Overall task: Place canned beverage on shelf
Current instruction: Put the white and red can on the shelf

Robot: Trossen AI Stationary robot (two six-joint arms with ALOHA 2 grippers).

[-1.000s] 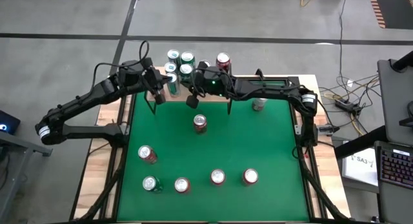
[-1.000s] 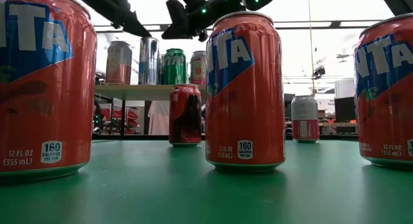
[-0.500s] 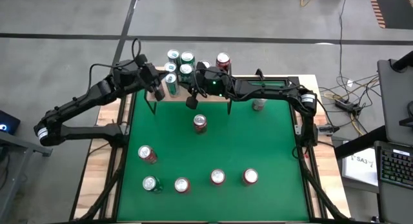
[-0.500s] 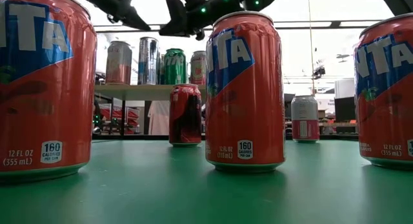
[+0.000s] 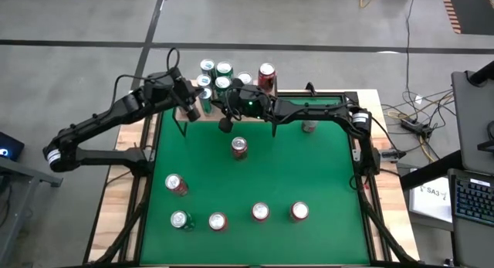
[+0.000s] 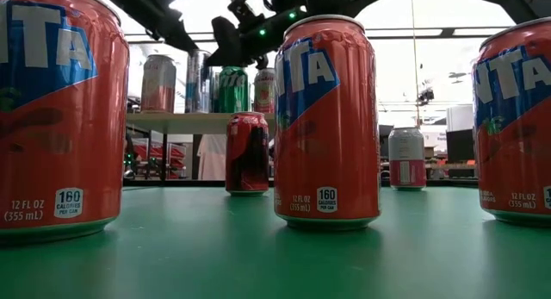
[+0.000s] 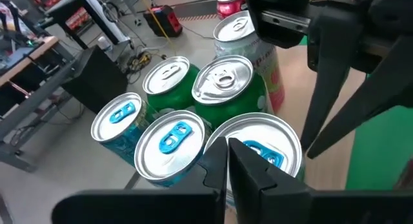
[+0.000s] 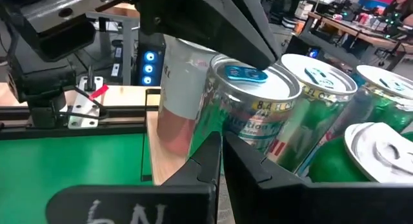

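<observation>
Over the shelf (image 5: 185,116) at the counter's (image 5: 270,175) far edge, both pincers, left (image 5: 192,112) and right (image 5: 225,123), are hovering pressed together beside the cans (image 5: 217,75), gripping nothing.

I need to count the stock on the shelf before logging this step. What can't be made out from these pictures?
- High view: both arms cover part of the shelf, so the can count there is unsure.
- Low view: the big red can in front hides part of the shelf.
- Left wrist view: the left gripper covers the nearest can's top.
- Right wrist view: can labels are cut off by neighbours.
</observation>
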